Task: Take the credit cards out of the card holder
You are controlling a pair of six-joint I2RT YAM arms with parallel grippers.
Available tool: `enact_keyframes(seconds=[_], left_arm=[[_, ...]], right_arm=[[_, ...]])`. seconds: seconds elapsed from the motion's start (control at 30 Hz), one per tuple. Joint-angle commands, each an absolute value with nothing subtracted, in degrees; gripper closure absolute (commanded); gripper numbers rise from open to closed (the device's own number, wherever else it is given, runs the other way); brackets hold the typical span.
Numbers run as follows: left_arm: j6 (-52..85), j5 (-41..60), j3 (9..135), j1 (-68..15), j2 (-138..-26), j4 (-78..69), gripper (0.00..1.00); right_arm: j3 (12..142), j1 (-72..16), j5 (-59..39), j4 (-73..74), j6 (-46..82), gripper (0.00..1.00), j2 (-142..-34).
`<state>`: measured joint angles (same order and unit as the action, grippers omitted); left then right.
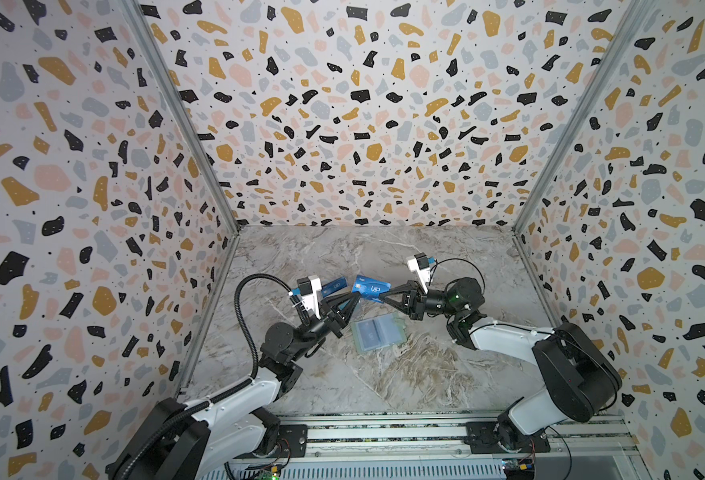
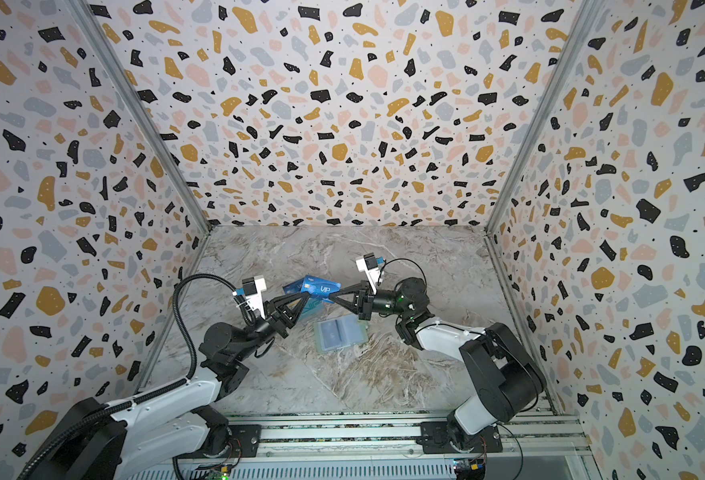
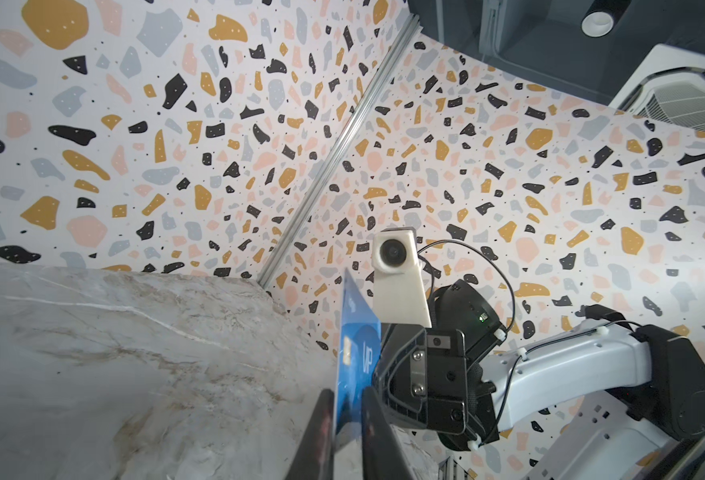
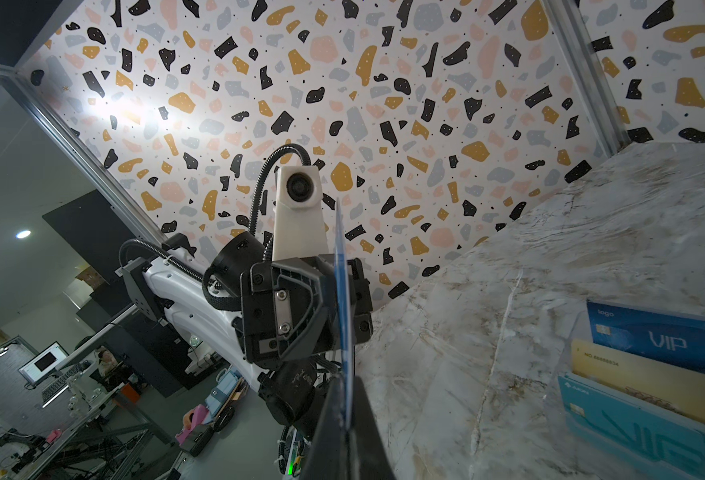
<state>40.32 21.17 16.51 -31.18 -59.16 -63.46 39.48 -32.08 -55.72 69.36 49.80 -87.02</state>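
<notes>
Blue VIP card (image 1: 370,287) hangs above the worktop (image 1: 425,374), between both tools; right tool (image 1: 381,296) is clamped tight on one end; left tool (image 1: 356,300) has the other end between narrowly parted jaws, grip unclear; holder (image 1: 378,332) lies open, flat, nearby; three more cards (image 4: 650,374) stand tiered near the left tool.

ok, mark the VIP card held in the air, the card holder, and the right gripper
held VIP card (image 1: 369,286): in a top view, its printed face.
card holder (image 1: 378,334): in a top view, its open clear sleeve.
right gripper (image 1: 380,296): in a top view, midway between its fingertips.
</notes>
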Motion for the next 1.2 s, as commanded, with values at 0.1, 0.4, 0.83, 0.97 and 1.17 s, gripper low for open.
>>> enact_keyframes(seconds=[0.1, 0.4, 0.83, 0.97, 1.17], left_arm=[[27.18, 17.71, 23.17, -30.51, -53.52, -36.52, 0.60], [13.22, 20.71, 33.23, -30.16, -52.84, -10.25, 0.38], [-5.70, 28.13, 45.82, -30.17, -55.55, 14.66, 0.35], [-8.20, 29.69, 46.98, -30.14, -56.53, 17.51, 0.36], [-11.58, 32.91, 49.28, -30.16, -58.22, 20.39, 0.38]], right_arm=[[40.48, -29.02, -58.42, 52.62, 38.56, 1.00, -80.85], [50.05, -27.73, -55.47, 9.03, 9.29, 1.00, -76.61], [58.46, -29.94, -54.34, -18.55, -12.43, 1.00, -78.64], [59.24, -31.80, -54.69, -21.01, -14.82, 1.00, -79.64], [59.89, -34.38, -56.81, -21.51, -15.76, 1.00, -81.45]])
